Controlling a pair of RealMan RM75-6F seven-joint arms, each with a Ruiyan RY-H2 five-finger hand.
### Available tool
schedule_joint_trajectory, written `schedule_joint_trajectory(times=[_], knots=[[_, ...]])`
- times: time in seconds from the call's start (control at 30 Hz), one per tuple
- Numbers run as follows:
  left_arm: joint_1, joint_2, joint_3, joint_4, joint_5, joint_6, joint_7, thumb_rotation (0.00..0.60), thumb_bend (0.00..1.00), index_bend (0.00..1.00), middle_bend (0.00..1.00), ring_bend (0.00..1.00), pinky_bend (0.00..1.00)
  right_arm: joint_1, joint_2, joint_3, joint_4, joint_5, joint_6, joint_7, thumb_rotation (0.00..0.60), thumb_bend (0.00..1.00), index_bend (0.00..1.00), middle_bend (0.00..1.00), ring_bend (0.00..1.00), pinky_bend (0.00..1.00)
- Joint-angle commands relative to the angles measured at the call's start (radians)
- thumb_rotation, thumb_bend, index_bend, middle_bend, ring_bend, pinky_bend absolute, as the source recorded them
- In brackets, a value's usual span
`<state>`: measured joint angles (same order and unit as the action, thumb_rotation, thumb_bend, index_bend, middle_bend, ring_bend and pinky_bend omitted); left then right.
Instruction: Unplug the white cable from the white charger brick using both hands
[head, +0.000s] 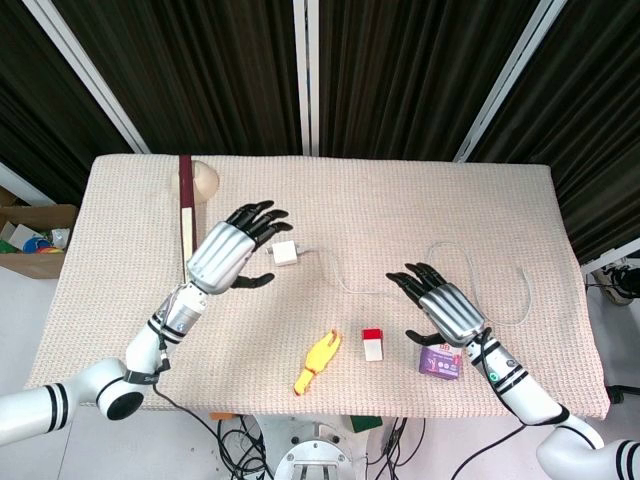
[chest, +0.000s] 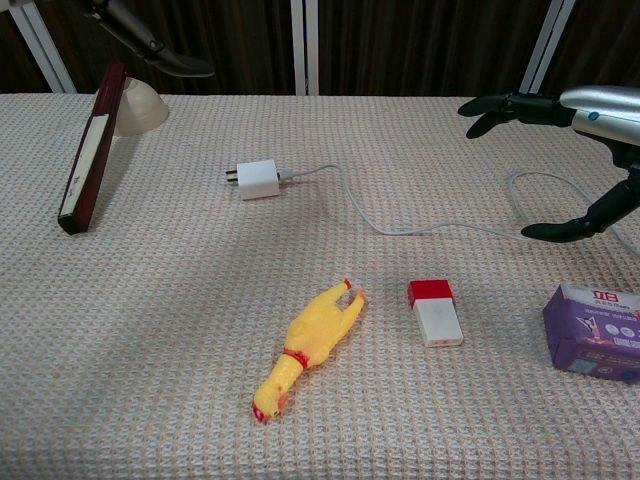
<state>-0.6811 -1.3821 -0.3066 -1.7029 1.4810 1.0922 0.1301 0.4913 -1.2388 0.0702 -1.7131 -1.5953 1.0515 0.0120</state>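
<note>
The white charger brick (head: 287, 253) (chest: 258, 179) lies on the table cloth with the white cable (head: 345, 278) (chest: 360, 210) plugged into its right side. The cable runs right and loops near the table's right edge. My left hand (head: 232, 250) hovers just left of the brick, fingers spread, holding nothing; only its fingertips (chest: 160, 50) show at the top of the chest view. My right hand (head: 442, 305) (chest: 575, 115) hangs open over the cable's middle stretch, touching nothing.
A yellow rubber chicken (head: 317, 362) (chest: 305, 345) and a red-and-white box (head: 373, 343) (chest: 434, 310) lie near the front. A purple box (head: 440, 361) (chest: 597, 330) sits below my right hand. A dark red stick (head: 185, 215) (chest: 88, 150) and a beige dome (head: 203, 178) lie at the back left.
</note>
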Motion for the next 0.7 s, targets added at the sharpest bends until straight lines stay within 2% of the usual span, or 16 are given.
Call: schedule_joint_trajectory(times=[0.03,0.17,0.23,0.27,0.33,0.4,0.5,0.57,0.7], knots=[[-0.026,-0.022,-0.007,0.033,-0.046,-0.029,0.003,0.6,0.12,0.25,0.18,0.1,0.18,-0.006,0.004,-0.008,0.004,-0.003,0.013,0.01,0.6,0.23,0.04,0.16,0.0,0.1],[-0.045,-0.046,-0.011,0.061,-0.112,-0.05,0.028,0.6,0.12,0.25,0.18,0.1,0.19,-0.012,0.017,-0.022,0.001,-0.015,0.032,0.025,0.6,0.23,0.04,0.16,0.0,0.11],[-0.053,-0.064,-0.012,0.075,-0.157,-0.055,0.068,0.6,0.12,0.26,0.18,0.13,0.23,-0.018,0.027,-0.03,-0.002,-0.026,0.046,0.028,0.6,0.23,0.04,0.16,0.0,0.12],[-0.056,-0.074,-0.012,0.081,-0.178,-0.055,0.092,0.6,0.12,0.26,0.18,0.15,0.27,-0.022,0.031,-0.034,-0.004,-0.031,0.054,0.028,0.6,0.23,0.04,0.16,0.0,0.12],[-0.069,-0.096,-0.009,0.095,-0.232,-0.061,0.165,0.6,0.12,0.27,0.18,0.24,0.41,-0.034,0.04,-0.043,-0.006,-0.041,0.076,0.027,0.6,0.23,0.04,0.16,0.0,0.12],[-0.085,-0.121,-0.006,0.107,-0.292,-0.066,0.247,0.6,0.12,0.28,0.21,0.36,0.59,-0.049,0.049,-0.054,-0.008,-0.048,0.099,0.03,0.6,0.23,0.05,0.16,0.0,0.12],[-0.118,-0.167,-0.002,0.132,-0.378,-0.074,0.359,0.6,0.11,0.28,0.24,0.55,0.79,-0.071,0.06,-0.067,-0.008,-0.053,0.13,0.035,0.6,0.23,0.05,0.16,0.0,0.13],[-0.145,-0.205,-0.003,0.157,-0.435,-0.083,0.416,0.6,0.11,0.28,0.24,0.61,0.86,-0.083,0.067,-0.075,-0.008,-0.055,0.145,0.036,0.6,0.23,0.05,0.16,0.0,0.13],[-0.196,-0.285,-0.011,0.226,-0.534,-0.099,0.48,0.6,0.09,0.27,0.24,0.68,0.93,-0.097,0.076,-0.086,-0.014,-0.059,0.162,0.032,0.6,0.23,0.06,0.16,0.01,0.13]])
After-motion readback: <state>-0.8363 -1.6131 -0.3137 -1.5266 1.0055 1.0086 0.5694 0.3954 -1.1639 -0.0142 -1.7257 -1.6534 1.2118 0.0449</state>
